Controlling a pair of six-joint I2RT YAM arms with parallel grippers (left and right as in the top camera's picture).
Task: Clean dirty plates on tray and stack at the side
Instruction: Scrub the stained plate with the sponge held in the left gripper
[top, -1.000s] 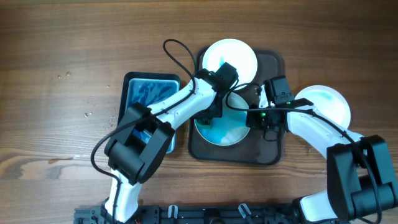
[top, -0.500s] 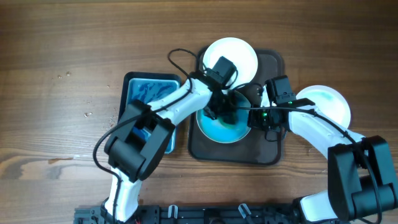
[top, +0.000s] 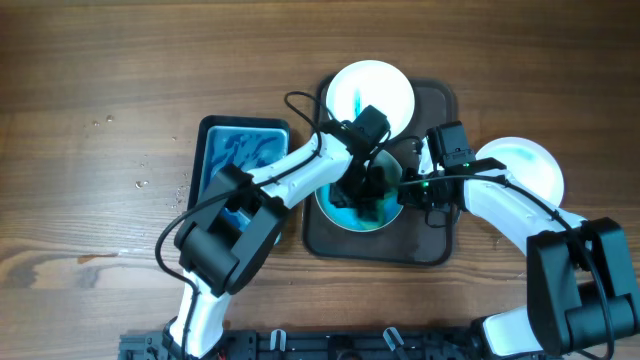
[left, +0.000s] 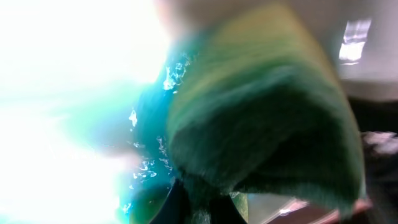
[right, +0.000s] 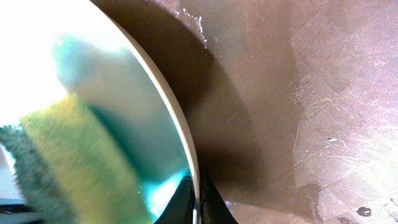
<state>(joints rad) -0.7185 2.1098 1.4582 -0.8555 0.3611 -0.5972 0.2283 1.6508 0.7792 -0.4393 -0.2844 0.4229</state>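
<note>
**Sponge on the blue-smeared plate, rim pinned from the right**

The tray (top: 440, 232) lies in the middle of the bench (top: 100, 80), dark brown with a low rim. Two of the plates are on it. The far plate (top: 375, 88) sits at the tray's top end, white with a short teal streak near its left side. The middle plate (top: 343, 215) lies just below it, about halfway down the tray, and its bowl is filmed with blue-green liquid. The third plate (top: 528, 165) rests off the tray on the bench to the right, near the tray's edge, and the right arm (top: 500, 205) covers part of it.

The left arm (top: 290, 170) reaches in from the lower left across the blue basin (top: 197, 160). The left jaws are clenched on a sponge (left: 261, 124) and press it down onto the middle plate. In the left wrist view the sponge fills most of the frame, dark green scouring face towards the camera and a yellow layer behind it. Blue liquid with small bubbles spreads over the overexposed white plate (left: 62, 93) beside it.

The right jaws are clamped on the right rim of the middle plate (right: 124, 87), one dark tip on each side of the pale edge at the bottom of the right wrist view. That view also shows the sponge (right: 68, 155) on the plate's wet teal surface. To the right of the rim lies the tray's textured floor (right: 298, 93), with small droplets on it.

The basin stands just left of the tray and holds blue liquid.
</note>
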